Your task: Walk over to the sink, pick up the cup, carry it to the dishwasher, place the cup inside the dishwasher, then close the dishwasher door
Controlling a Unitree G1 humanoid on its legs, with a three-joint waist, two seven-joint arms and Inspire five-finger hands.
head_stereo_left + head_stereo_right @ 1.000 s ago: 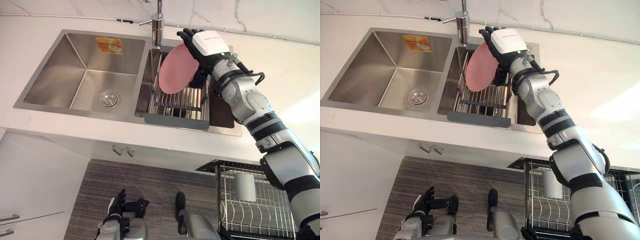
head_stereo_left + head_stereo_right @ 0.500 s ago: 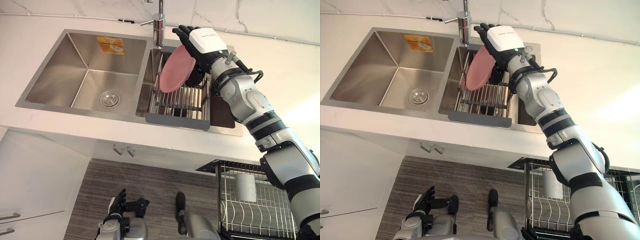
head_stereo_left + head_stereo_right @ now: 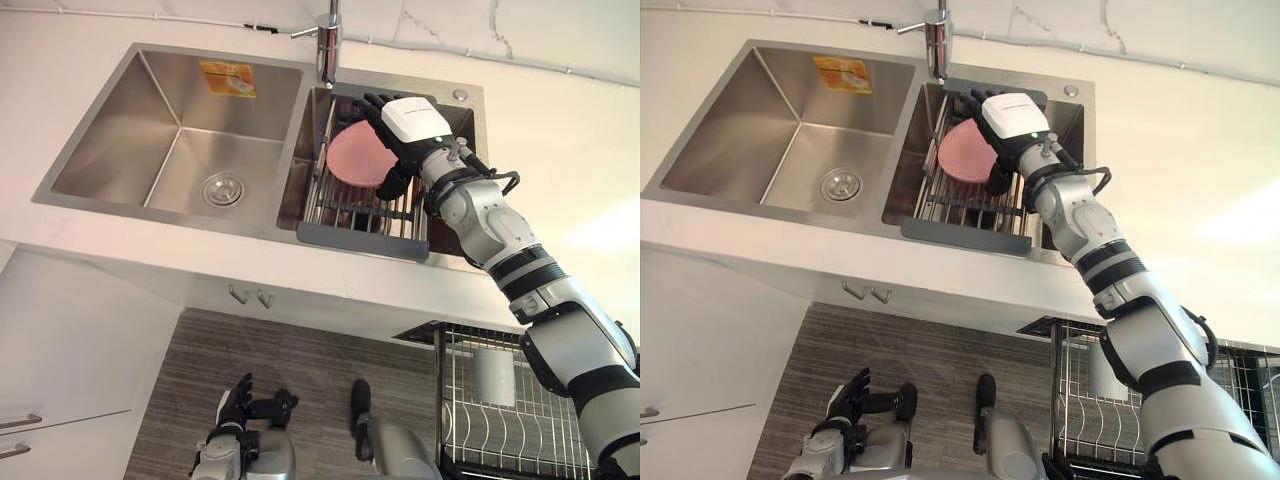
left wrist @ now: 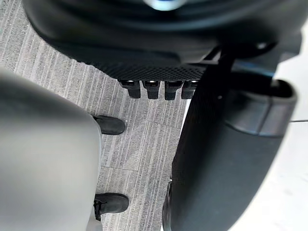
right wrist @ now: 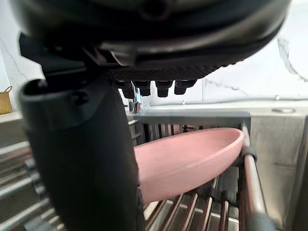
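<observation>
You're looking down on the white surface (image 3: 560, 120) with a steel double sink (image 3: 150, 212) set into it. Below the surface edge is grey striped floor (image 3: 300, 345). At lower right is the wire dishwasher rack (image 3: 560, 410).

The sink's left basin has its drain (image 3: 223, 189) in the bottom and a yellow sticker (image 3: 227, 78) on the back wall. The right basin carries a wire drying rack (image 3: 365, 212) with a grey front lip. The faucet (image 3: 329, 40) stands at the back rim, between the two basins.

Your right arm reaches over the right basin. The right robot hand (image 3: 410, 122) is open at a pink plate (image 3: 353, 158), so it holds nothing. Its fingers lie along the plate's far rim, its thumb is on the near side, but the plate is not pinched between them. The plate is tilted, with its lower edge down among the drying rack bars. In the right wrist view its rim touches a rack rail.

Cup (image 3: 491, 376): a pale, cup-shaped thing, as far as you can make out. It stands upright in the dishwasher rack, well apart from both hands.

The left robot hand (image 3: 235, 405) hangs low over the floor with its fingers straight and relaxed, holding nothing. The left wrist view shows the same, with floor past the fingertips.
</observation>
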